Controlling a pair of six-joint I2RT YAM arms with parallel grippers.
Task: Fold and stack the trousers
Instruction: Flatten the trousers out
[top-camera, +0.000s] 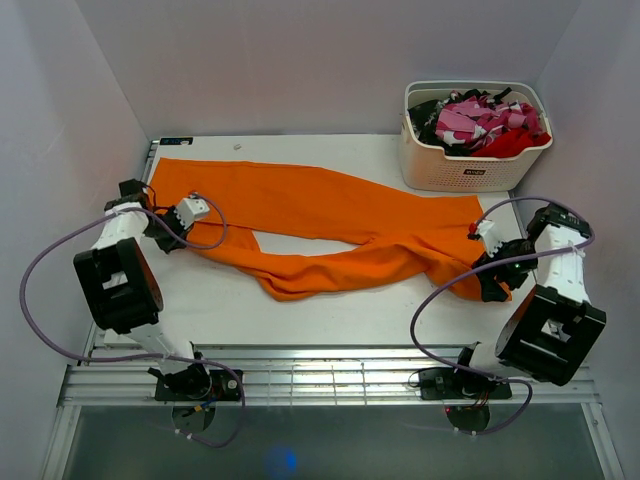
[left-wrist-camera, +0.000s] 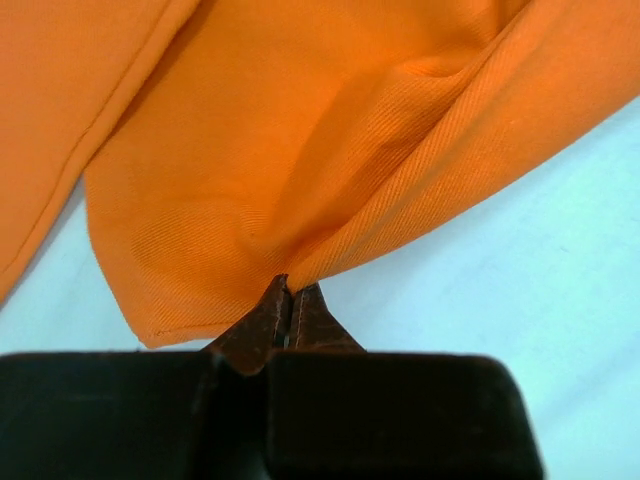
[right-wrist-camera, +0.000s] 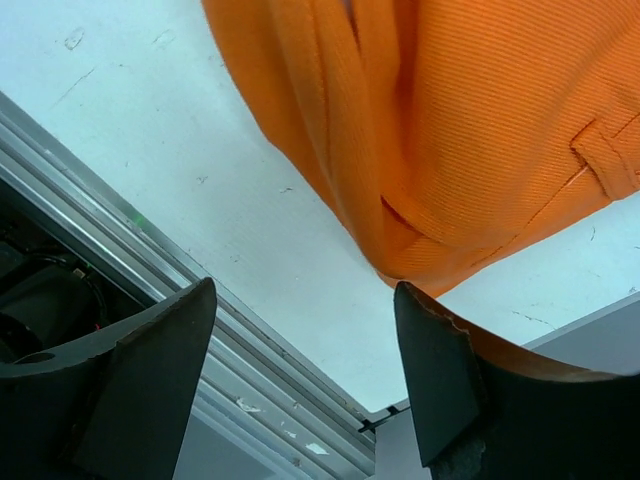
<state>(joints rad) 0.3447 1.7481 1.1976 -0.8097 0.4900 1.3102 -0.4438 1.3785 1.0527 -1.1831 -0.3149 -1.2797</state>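
The left hand (left-wrist-camera: 290, 298) is pinched fully together on a fold of the orange trousers (top-camera: 330, 210), close to a hemmed leg end at the left side of the table (top-camera: 330, 320). The right hand (right-wrist-camera: 305, 300) is spread wide with nothing between its fingers (right-wrist-camera: 160, 350). The waist end of the trousers, with one belt loop (right-wrist-camera: 605, 160) showing, lies just beyond the fingertips, and I cannot tell whether they touch it.

There is one pair of trousers, unfolded, with its two legs running leftward from the waist at the right. The far leg lies fairly straight, and the near one curves, rumpled, toward the left hand. One white laundry basket (top-camera: 470, 170) stands at the far right corner, near the trousers, heaped with red, pink-patterned and black clothes (top-camera: 480, 120).
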